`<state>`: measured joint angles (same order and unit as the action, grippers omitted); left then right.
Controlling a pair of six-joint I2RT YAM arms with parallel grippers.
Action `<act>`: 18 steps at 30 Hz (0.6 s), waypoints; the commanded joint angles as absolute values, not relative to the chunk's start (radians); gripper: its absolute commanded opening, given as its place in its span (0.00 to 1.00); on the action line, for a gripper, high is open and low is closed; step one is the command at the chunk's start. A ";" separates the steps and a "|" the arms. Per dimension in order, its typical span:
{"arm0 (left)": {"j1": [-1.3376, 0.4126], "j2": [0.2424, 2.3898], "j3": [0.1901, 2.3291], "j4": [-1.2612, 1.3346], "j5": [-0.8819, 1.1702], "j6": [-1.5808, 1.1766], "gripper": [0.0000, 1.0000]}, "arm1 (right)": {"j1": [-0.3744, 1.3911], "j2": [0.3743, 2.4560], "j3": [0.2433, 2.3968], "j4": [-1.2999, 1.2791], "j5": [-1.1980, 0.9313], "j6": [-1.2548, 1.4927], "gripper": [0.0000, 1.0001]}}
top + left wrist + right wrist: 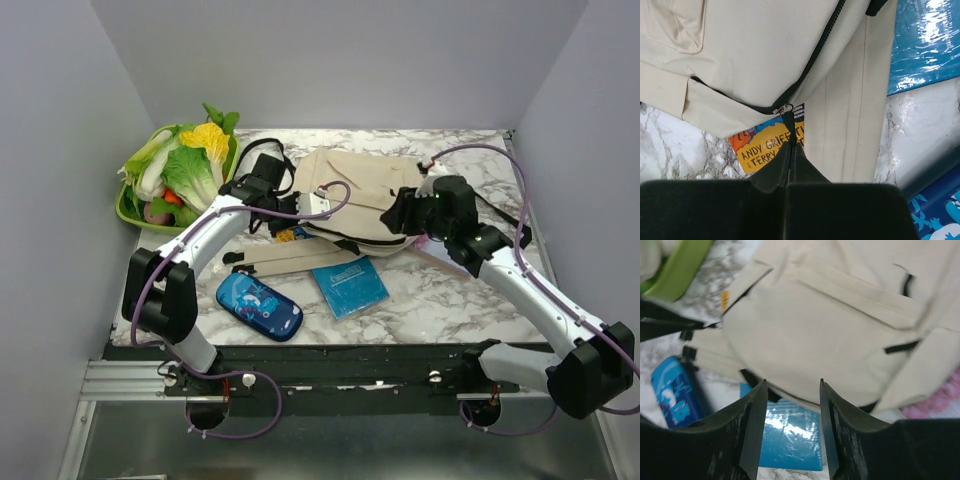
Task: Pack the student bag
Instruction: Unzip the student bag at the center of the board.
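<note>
Beige cloth student bag [365,190], slumped at 12 o'clock on the table [440,290], looks soft, light and floppy, so my left gripper [791,150] pinches its zipper pull [789,122] while my right gripper [792,385] hangs spread and empty, and I'd grab a seam next.

Robot lab cell: plain grey walls [330,60], marble tabletop [450,300], aluminium mounting rail [120,381].

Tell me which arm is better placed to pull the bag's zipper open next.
Left. The left end effector is shut on the zipper pull of the student bag, so it can likely just pull. The right end effector hangs open over the bag's front, gripping nothing.
</note>
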<state>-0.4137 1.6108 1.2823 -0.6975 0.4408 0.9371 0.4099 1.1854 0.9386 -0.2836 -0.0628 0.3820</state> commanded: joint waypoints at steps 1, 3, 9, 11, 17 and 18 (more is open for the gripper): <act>-0.417 1.618 1.324 -0.707 0.485 0.905 0.00 | 0.547 1.187 0.919 -0.178 -0.158 0.142 0.54; -0.410 1.624 1.336 -0.709 0.497 0.897 0.00 | 0.606 1.193 0.884 -0.132 -0.141 0.031 0.55; -0.390 1.647 1.382 -0.735 0.511 0.876 0.00 | 0.703 1.288 0.890 -0.065 -0.126 -0.130 0.57; -0.385 1.649 1.388 -0.738 0.511 0.877 0.00 | 0.707 1.319 0.900 -0.023 -0.138 -0.152 0.57; -0.373 1.648 1.388 -0.741 0.525 0.877 0.00 | 0.712 1.425 0.948 0.054 -0.126 -0.198 0.57; -0.371 1.646 1.384 -0.742 0.528 0.877 0.00 | 0.715 1.452 0.957 0.061 -0.127 -0.212 0.57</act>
